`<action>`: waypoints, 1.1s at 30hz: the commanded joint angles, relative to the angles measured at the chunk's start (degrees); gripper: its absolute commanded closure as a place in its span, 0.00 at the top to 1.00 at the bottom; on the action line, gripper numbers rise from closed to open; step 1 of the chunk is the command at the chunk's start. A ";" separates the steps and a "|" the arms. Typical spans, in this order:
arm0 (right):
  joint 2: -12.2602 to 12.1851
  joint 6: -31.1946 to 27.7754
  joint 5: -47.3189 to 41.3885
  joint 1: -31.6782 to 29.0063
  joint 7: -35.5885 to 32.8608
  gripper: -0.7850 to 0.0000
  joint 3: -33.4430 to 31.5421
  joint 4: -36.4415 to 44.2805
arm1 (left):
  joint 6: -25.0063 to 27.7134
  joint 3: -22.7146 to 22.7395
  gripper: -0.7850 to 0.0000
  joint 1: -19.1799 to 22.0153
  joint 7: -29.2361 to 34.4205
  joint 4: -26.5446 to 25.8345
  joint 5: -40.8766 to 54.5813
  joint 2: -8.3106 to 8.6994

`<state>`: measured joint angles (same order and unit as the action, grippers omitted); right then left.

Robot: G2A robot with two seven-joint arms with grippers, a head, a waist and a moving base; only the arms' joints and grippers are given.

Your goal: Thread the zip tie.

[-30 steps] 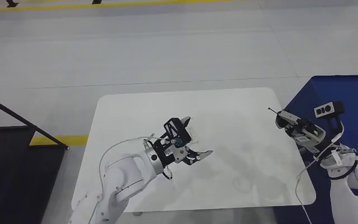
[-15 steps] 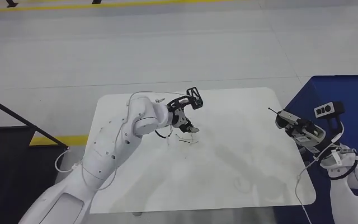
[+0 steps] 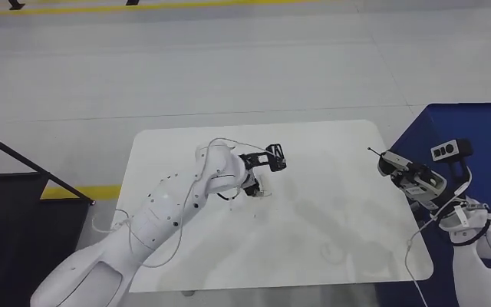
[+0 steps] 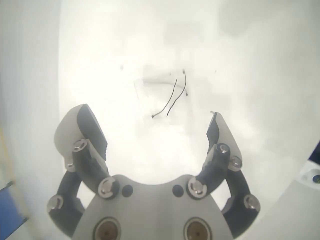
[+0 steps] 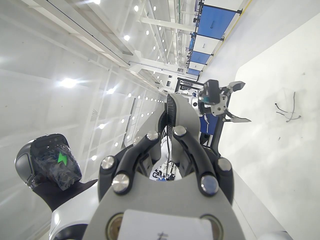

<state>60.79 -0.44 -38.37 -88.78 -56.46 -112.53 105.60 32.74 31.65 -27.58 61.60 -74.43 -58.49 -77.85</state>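
Note:
Two thin black zip ties [image 4: 175,93] lie side by side, slightly curved, on the white table [image 3: 330,153] near its middle, inside what looks like a clear plastic outline. My left gripper [image 4: 150,112] hovers just short of them, open, with nothing between its fingers. From above, the left gripper [image 3: 255,184] partly covers the zip ties [image 3: 263,193]. My right gripper [image 5: 170,101] is shut on another thin black zip tie, raised off the table's right edge [image 3: 380,157]. The right wrist view also takes in the open left gripper [image 5: 232,101] and the zip ties [image 5: 290,111].
A blue surface [image 3: 453,123] lies beyond the table's right side, under the right arm. A black frame [image 3: 38,173] stands to the left of the table. A white cable [image 3: 418,253] hangs from the right arm over the table's right front corner.
The left arm swung from the table's front toward its middle and now sits over the zip ties, still open. The right arm has stayed put.

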 commanded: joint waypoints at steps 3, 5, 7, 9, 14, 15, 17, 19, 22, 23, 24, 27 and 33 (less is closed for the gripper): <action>0.00 0.00 0.00 0.00 0.00 0.00 0.00 0.00 | 2.55 -3.66 0.56 3.46 1.62 5.05 2.92 -2.45; 0.00 0.00 0.00 0.00 0.00 0.00 0.00 0.00 | 2.36 -4.74 0.49 4.66 1.32 6.96 3.42 -3.54; 0.00 0.00 0.00 0.00 0.00 0.00 0.00 0.00 | 3.11 -5.74 0.49 5.55 0.39 8.55 3.39 -4.44; 0.00 0.00 0.00 0.00 0.00 0.00 0.00 0.00 | 2.82 -6.75 0.48 6.37 0.03 10.48 2.31 -5.27; 0.00 0.00 0.00 0.00 0.00 0.00 0.00 0.00 | 2.56 -8.82 0.45 7.86 -1.06 15.63 1.49 -7.50; 0.00 0.00 0.00 0.00 0.00 0.00 0.00 0.00 | 2.75 -9.27 0.44 8.17 -0.97 16.84 1.33 -7.95; 0.00 0.00 0.00 0.00 0.00 0.00 0.00 0.00 | 3.60 -10.20 0.40 8.70 -0.40 19.22 1.62 -8.94; 0.00 0.00 0.00 0.00 0.00 0.00 0.00 0.00 | 5.10 -10.98 0.41 9.20 -0.26 21.37 2.34 -9.94; 0.00 0.00 0.00 0.00 0.00 0.00 0.00 0.00 | 6.59 -12.51 0.42 9.71 0.26 24.37 2.16 -11.47; 0.00 0.00 0.00 0.00 0.00 0.00 0.00 0.00 | 6.94 -12.91 0.42 9.84 0.31 25.52 2.25 -11.99; 0.00 0.00 0.00 0.00 0.00 0.00 0.00 0.00 | 7.03 -13.18 0.42 10.05 -0.07 26.54 2.24 -12.50; 0.00 0.00 0.00 0.00 0.00 0.00 0.00 0.00 | 7.76 -14.10 0.42 10.40 -1.44 29.32 1.89 -13.97; 0.00 0.00 0.00 0.00 0.00 0.00 0.00 0.00 | 7.54 -16.00 0.40 10.87 -3.87 34.69 -0.32 -16.94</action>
<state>60.79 -0.44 -38.37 -88.78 -56.46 -112.53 105.60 40.13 15.83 -16.73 58.20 -40.68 -58.72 -94.36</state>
